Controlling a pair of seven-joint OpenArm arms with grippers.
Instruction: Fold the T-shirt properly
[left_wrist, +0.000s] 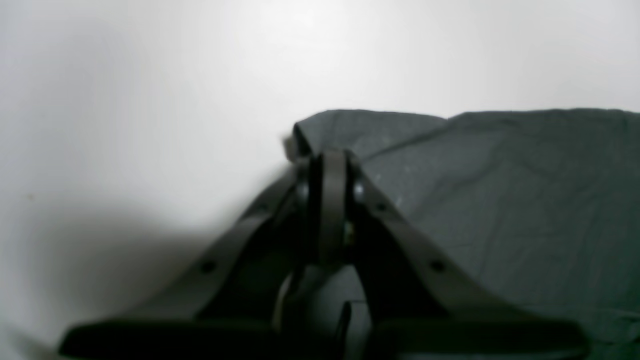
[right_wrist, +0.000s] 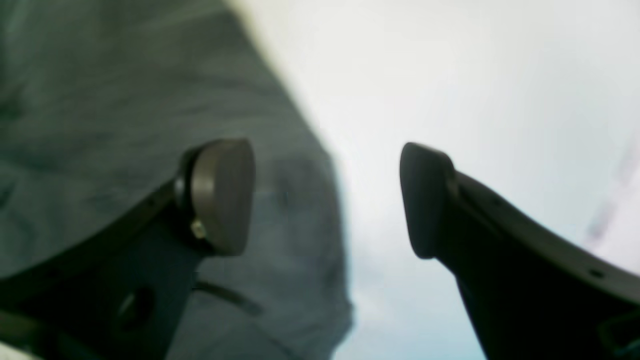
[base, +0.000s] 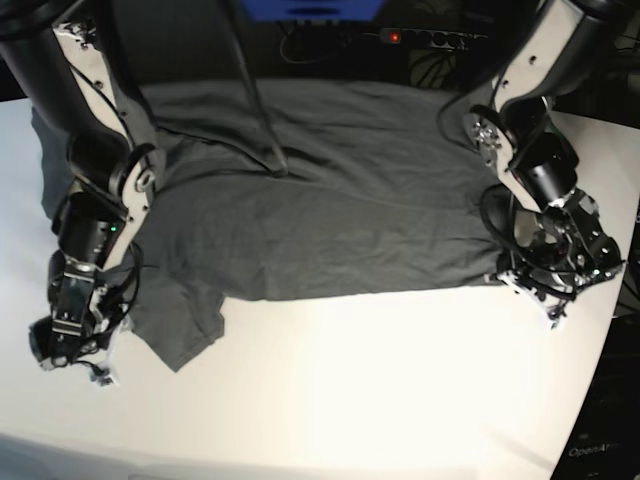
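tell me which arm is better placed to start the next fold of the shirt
Probably the left. The left gripper is already shut on a corner of the T-shirt, ready to lift. The right gripper stands open beside the shirt's edge, holding nothing, so it must first close on cloth.

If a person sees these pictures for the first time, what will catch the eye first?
First, the big dark T-shirt spread over the white table, one sleeve pointing to the near edge. Then the two arms at its sides: the left claw is pinched shut on a corner of cloth, and the right claw stands open over the shirt's edge.
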